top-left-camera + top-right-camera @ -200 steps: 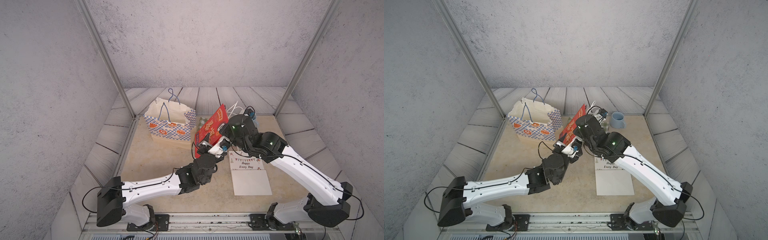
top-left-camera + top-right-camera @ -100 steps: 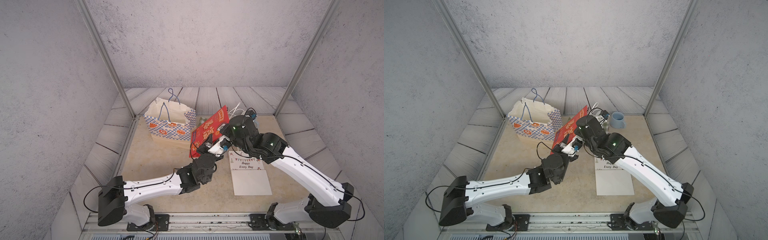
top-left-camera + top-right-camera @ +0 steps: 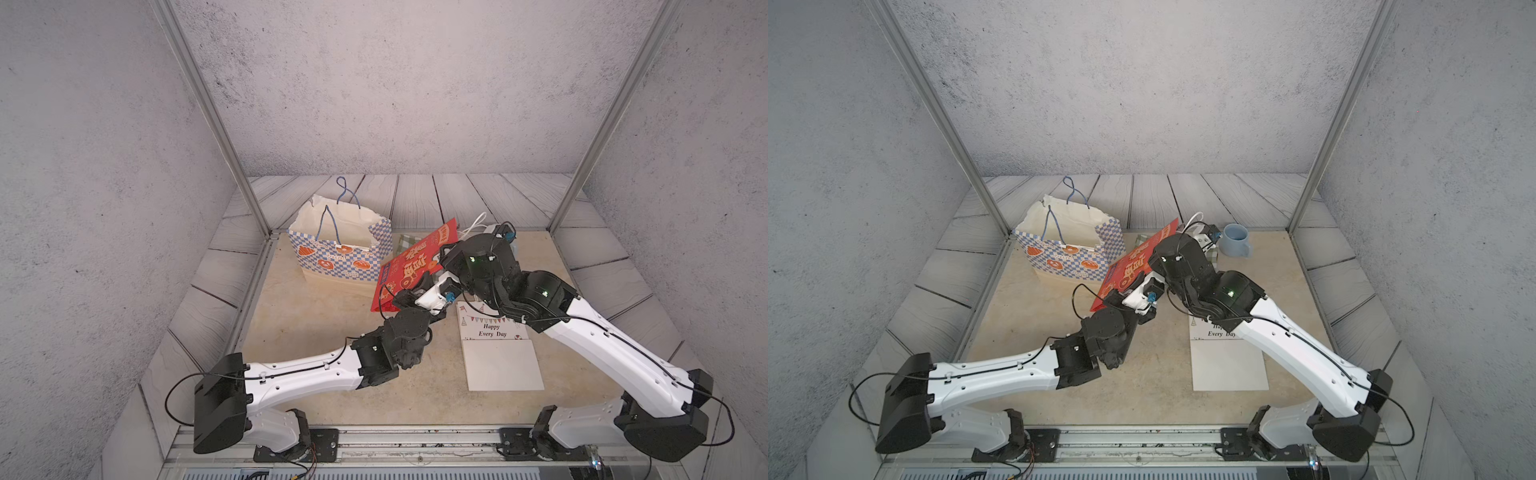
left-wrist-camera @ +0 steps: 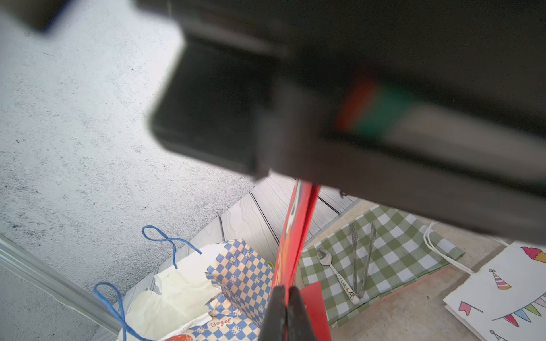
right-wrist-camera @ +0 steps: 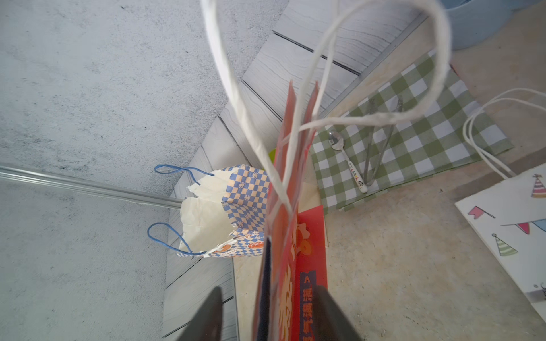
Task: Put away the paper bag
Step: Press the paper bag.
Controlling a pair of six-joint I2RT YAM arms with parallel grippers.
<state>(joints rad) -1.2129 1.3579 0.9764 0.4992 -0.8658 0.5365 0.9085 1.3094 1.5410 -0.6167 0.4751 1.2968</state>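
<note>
The paper bag point(image 3: 415, 262) point(image 3: 1133, 266) is red with gold lettering, folded flat and held up on a slant over the table's middle. My left gripper point(image 4: 286, 295) point(image 3: 397, 296) is shut on its lower edge, and the red sheet point(image 4: 292, 236) rises edge-on from the pinch. My right gripper point(image 5: 269, 288) is open, with one finger on each side of the bag point(image 5: 289, 236) and a gap on the left side. The bag's white cord handles point(image 5: 325, 118) loop loosely above. In both top views the right wrist covers the bag's upper right part.
A blue checked bag point(image 3: 340, 249) point(image 3: 1067, 253) stands open at the back left. A flat white "Happy Every Day" bag point(image 3: 498, 357) lies right of centre. A green checked cloth point(image 4: 399, 236) holds a spoon point(image 4: 336, 274) and tongs point(image 4: 363, 259). A blue mug point(image 3: 1235, 239) is at the back right.
My left gripper has closed on the red bag's lower edge. My right gripper has opened its grip. The bag has tipped further over to the right.
</note>
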